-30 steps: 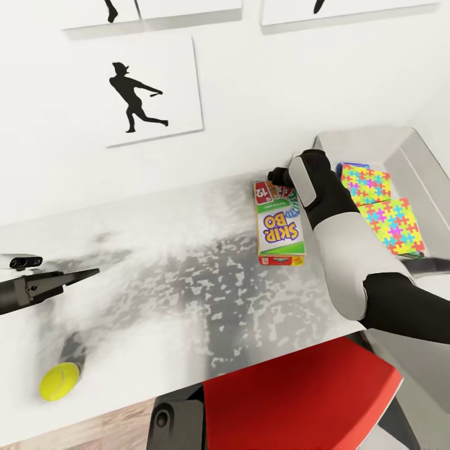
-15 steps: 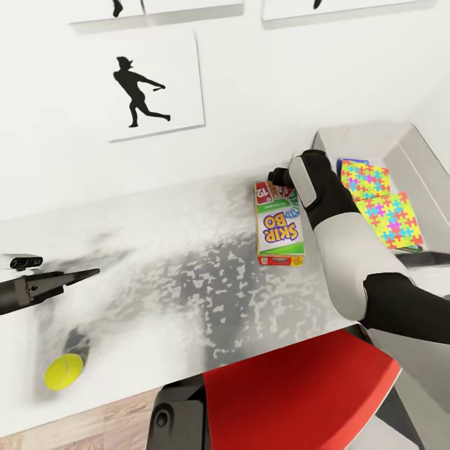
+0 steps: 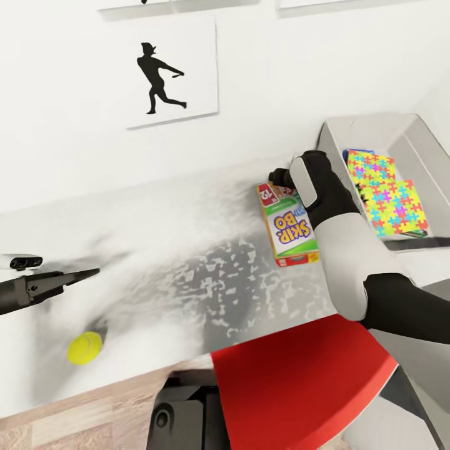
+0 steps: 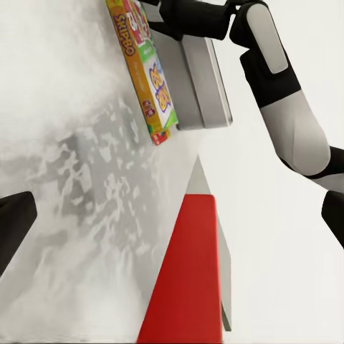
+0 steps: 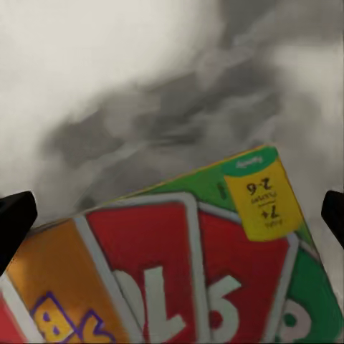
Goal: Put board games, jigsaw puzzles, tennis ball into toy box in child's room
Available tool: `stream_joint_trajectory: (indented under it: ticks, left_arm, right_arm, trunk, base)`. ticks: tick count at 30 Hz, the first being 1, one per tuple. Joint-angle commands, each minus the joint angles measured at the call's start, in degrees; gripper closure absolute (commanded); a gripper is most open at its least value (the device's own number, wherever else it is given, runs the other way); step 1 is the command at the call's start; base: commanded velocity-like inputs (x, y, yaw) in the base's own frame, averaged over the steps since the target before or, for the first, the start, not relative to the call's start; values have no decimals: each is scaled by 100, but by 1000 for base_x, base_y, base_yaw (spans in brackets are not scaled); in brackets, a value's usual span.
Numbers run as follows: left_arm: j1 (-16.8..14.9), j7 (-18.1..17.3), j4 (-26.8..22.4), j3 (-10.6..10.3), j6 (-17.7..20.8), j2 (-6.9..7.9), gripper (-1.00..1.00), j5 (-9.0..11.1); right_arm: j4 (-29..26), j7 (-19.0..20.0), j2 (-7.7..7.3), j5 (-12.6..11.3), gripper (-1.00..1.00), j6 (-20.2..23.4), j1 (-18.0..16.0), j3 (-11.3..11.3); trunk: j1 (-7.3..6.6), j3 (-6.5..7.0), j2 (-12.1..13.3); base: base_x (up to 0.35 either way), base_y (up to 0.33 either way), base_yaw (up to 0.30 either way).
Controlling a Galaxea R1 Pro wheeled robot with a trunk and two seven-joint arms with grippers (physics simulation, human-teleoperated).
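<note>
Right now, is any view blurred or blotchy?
Head view: sharp, though the table shows mottled grey shading; the tennis ball casts a soft shadow. Right wrist view: the board game cover is soft, its print blurry.

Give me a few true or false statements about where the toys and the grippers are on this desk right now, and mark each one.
1. Both jigsaw puzzles lie inside the toy box. True.
2. The tennis ball is in the toy box. False: it sits on the table near the front edge, on the robot's left.
3. The Skip-Bo board game lies flat on the table beside the toy box. True.
4. The left gripper is holding the tennis ball. False: it hangs empty above the table, apart from the ball.
5. The right gripper is over the far end of the board game, fingers spread on either side. True.
</note>
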Motion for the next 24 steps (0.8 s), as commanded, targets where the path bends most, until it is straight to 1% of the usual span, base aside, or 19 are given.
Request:
stream_joint_trajectory:
  ticks: [1, 24]
  left_arm:
    - [-2, -23, 1, 0, 61, 2, -100, -4]
    - [-2, -23, 1, 3, 70, 3, -100, -3]
  right_arm:
    - [-4, -49, 3, -56, -100, 10, -4, -9]
    - [-10, -33, -5, -86, -100, 19, -9, -26]
  trunk:
    - [2, -7, -9]
    - [2, -7, -9]
  base:
    - [-100, 94, 0]
    - [-93, 76, 0]
